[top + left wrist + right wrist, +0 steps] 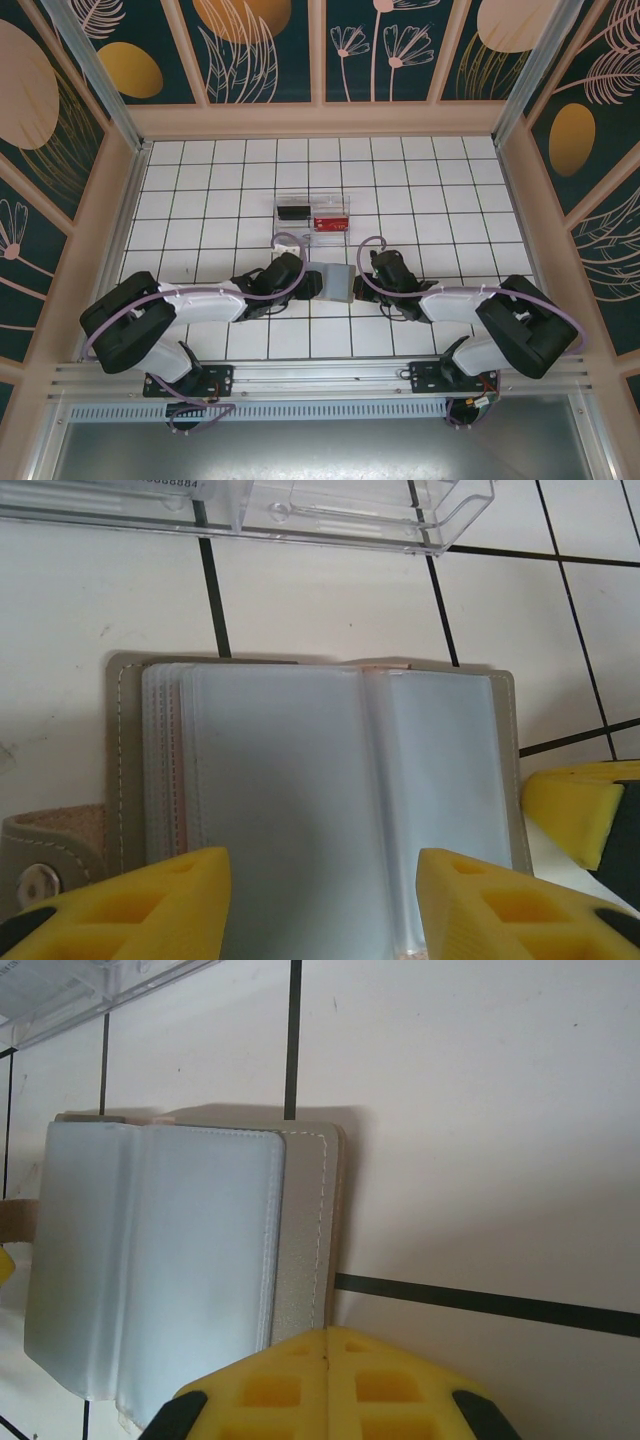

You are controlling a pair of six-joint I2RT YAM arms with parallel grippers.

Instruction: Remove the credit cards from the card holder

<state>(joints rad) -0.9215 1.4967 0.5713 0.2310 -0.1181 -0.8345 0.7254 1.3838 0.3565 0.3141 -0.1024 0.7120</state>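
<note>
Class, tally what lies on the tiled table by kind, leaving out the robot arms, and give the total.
Card holder: 1
Clear tray: 1
Small flat items in the tray: 2, a black item and a red item
Total: 4

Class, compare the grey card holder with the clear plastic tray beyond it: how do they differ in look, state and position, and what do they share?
The card holder is opaque grey with frosted sleeves; the tray is see-through. The card holder lies open between the left tool and right tool; the tray sits farther from the arms, apart from both. Both rest flat on the tiled table.
</note>
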